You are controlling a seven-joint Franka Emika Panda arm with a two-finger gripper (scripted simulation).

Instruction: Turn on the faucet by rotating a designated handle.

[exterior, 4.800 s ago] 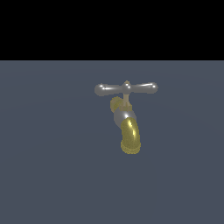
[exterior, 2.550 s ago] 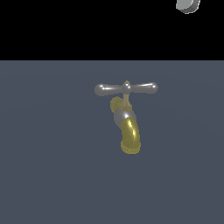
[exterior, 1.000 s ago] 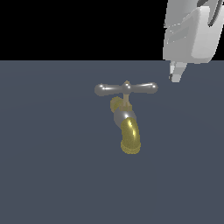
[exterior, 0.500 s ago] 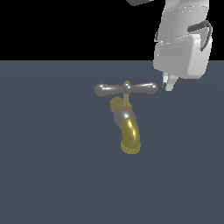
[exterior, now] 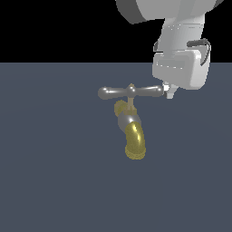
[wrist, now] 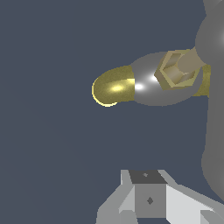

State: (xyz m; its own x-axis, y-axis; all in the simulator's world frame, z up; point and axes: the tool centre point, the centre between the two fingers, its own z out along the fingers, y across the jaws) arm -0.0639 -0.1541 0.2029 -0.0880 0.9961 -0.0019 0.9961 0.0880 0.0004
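Observation:
The faucet [exterior: 128, 121] stands on the dark floor, its curved brass-yellow spout [exterior: 135, 142] pointing toward the camera. On top, the silver crossbar handle [exterior: 131, 92] lies level across the brass stem. My gripper [exterior: 168, 94] hangs just beyond the handle's end on the exterior view's right, its tip level with the bar and touching or almost touching it. The fingers look shut with nothing between them. The wrist view looks down on the spout [wrist: 111, 87], the grey body [wrist: 148, 86], the brass hex stem [wrist: 177, 70], the blurred handle [wrist: 214, 113] and my gripper [wrist: 148, 194].
A flat dark blue-grey floor [exterior: 54, 181] lies all around the faucet. The white arm and hand body [exterior: 181, 68] come down from above on the exterior view's right.
The arm has come down from the top right of the exterior view, moving left, until the gripper tip reached the handle's right end. The handle stays level.

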